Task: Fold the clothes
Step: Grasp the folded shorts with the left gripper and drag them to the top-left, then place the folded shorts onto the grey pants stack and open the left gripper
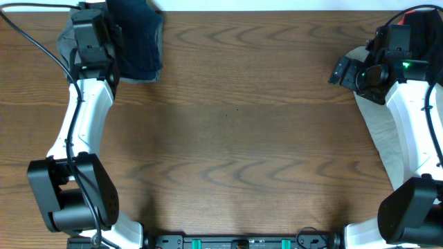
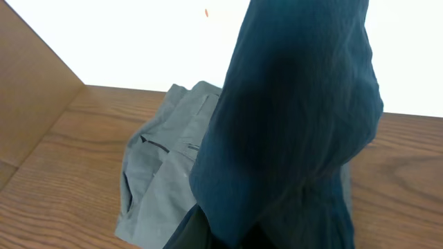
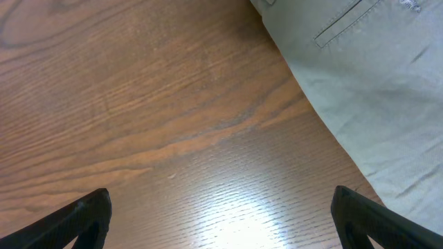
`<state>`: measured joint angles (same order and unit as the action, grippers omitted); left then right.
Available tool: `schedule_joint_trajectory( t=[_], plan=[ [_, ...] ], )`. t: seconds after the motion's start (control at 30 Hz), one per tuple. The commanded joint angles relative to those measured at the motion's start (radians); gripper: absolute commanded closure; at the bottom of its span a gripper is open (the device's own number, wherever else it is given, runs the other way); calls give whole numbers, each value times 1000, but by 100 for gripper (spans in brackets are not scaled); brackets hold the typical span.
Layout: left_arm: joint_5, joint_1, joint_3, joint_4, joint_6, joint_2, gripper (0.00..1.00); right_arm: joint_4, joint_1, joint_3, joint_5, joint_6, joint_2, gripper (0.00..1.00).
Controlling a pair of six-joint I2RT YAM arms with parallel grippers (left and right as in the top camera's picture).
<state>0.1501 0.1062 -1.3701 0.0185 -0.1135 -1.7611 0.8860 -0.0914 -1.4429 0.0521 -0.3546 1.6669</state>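
Note:
A dark blue garment [image 1: 138, 38] hangs at the table's far left corner; my left gripper [image 1: 104, 31] is shut on it and holds it above a folded grey garment [image 2: 163, 173], whose edge also shows in the overhead view [image 1: 66, 34]. In the left wrist view the blue cloth [image 2: 297, 124] drapes over the jaws and hides them. My right gripper [image 3: 221, 221] is open and empty above bare wood at the far right [image 1: 344, 71]. A pale beige garment [image 3: 374, 83] lies beside it, partly under the right arm [image 1: 384, 138].
The wooden table [image 1: 235, 138] stretches between the two arms. Its far edge meets a white background. The arm bases stand at the front edge. A red cloth lies at the far right corner [image 1: 415, 10].

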Motion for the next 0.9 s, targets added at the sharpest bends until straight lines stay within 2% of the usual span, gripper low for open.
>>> schedule_joint_trajectory(
  t=[0.0,0.5,0.57,0.6,0.63,0.7,0.73,0.8,0.87],
  plan=[
    [27,18,-40,-29,-20,-37,94,0,-5,0,-7,12,4,1],
    [27,103,-40,-224,-37,-225,94,0,-5,0,-7,12,4,1],
    [27,120,-40,-246,-48,-236,90,0,-5,0,-7,12,4,1],
    [27,126,-40,-254,-65,-240,86,0,-5,0,-7,12,4,1],
    [27,131,-40,-260,-84,-245,73,0,-5,0,-7,12,4,1],
    [27,142,-40,-260,-119,-253,37,0,-5,0,-7,12,4,1],
    [27,148,-39,-256,-119,-254,23,0,-5,0,-7,12,4,1],
    [27,159,-39,-244,-119,-256,9,0,-5,0,-7,11,4,1],
    [27,167,-39,-238,-119,-255,2,0,-5,0,-7,12,4,1]
  ],
)
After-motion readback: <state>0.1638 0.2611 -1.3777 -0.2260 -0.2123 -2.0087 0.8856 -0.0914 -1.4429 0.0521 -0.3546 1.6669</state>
